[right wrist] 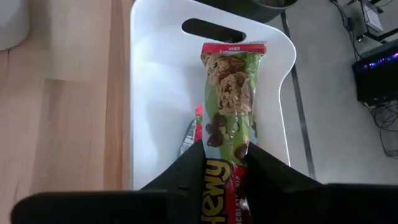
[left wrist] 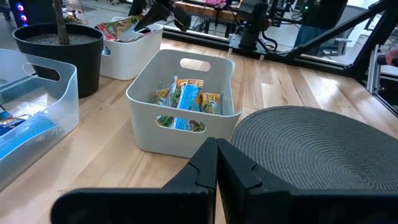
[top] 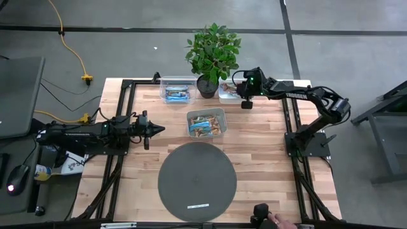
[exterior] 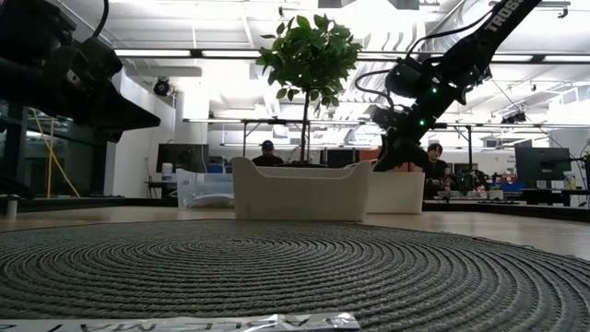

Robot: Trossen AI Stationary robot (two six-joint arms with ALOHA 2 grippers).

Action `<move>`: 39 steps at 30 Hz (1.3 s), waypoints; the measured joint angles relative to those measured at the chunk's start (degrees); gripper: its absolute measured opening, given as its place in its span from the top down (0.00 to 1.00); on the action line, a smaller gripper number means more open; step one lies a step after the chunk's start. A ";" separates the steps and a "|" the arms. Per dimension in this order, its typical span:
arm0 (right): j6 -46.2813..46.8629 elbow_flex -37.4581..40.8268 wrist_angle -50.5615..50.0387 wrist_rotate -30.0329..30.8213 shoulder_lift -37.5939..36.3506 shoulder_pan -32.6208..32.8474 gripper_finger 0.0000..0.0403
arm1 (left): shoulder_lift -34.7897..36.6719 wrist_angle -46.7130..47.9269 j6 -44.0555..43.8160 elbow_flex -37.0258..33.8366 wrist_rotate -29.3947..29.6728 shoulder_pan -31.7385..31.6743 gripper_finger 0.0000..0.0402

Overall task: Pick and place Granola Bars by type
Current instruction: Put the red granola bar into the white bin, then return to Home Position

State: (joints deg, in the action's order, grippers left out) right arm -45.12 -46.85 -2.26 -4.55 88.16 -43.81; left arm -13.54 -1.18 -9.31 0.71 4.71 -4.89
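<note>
Your right gripper (right wrist: 225, 163) clamps red-green granola bar (right wrist: 231, 87) above white bin (right wrist: 149, 93) by plant (top: 213, 54); second bar possibly beneath, partly hidden. Your left gripper (left wrist: 216, 163) fingers pressed together, empty, near middle bin (left wrist: 180, 118) of bars (left wrist: 185, 99).

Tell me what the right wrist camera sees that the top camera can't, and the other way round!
Only the right wrist view shows the red and green granola bar pinched in the right pincer. Only the high view shows the plant's leaves, the round mat, the bin of blue bars and the shut left pincer. Both show the white bin under the right pincer.
</note>
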 joint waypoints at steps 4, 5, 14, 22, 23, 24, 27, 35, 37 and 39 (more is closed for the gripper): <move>-0.03 0.00 0.02 -0.13 0.00 0.00 0.77 | 0.00 0.01 0.01 0.00 0.00 0.00 1.00; -0.01 0.00 0.02 -0.08 0.00 0.00 0.75 | 0.00 0.01 0.01 0.00 0.00 0.00 1.00; 0.06 0.00 0.02 1.68 -0.02 0.23 0.67 | 0.02 -0.01 0.01 0.00 0.00 0.00 1.00; -0.82 0.00 1.30 12.94 -1.38 2.88 0.67 | 0.02 -0.01 -0.01 0.00 0.00 0.00 1.00; -1.18 0.00 1.46 15.08 -1.58 3.23 0.67 | 0.00 0.01 -0.01 0.00 0.00 0.00 1.00; -1.39 0.00 1.43 17.47 -1.87 3.64 0.67 | 0.01 0.01 0.00 0.00 0.00 0.01 1.00; -1.41 0.00 1.32 25.34 -2.59 4.42 0.69 | 0.00 0.01 0.00 0.00 -0.03 0.02 1.00; 4.06 0.00 -3.58 34.83 -9.03 7.20 0.82 | 0.00 0.01 0.01 0.00 -0.07 0.01 1.00; 8.48 0.00 -6.10 34.77 -11.91 8.25 0.86 | 0.01 0.00 0.01 0.00 -0.08 0.02 1.00; 13.10 0.00 -9.01 34.67 -15.07 9.32 0.90 | 0.02 0.00 0.01 0.00 -0.09 0.00 1.00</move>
State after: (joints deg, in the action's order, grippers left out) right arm -32.02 -46.85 -11.27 30.13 73.09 -34.50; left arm -13.52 -1.18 -9.30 0.71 4.62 -4.89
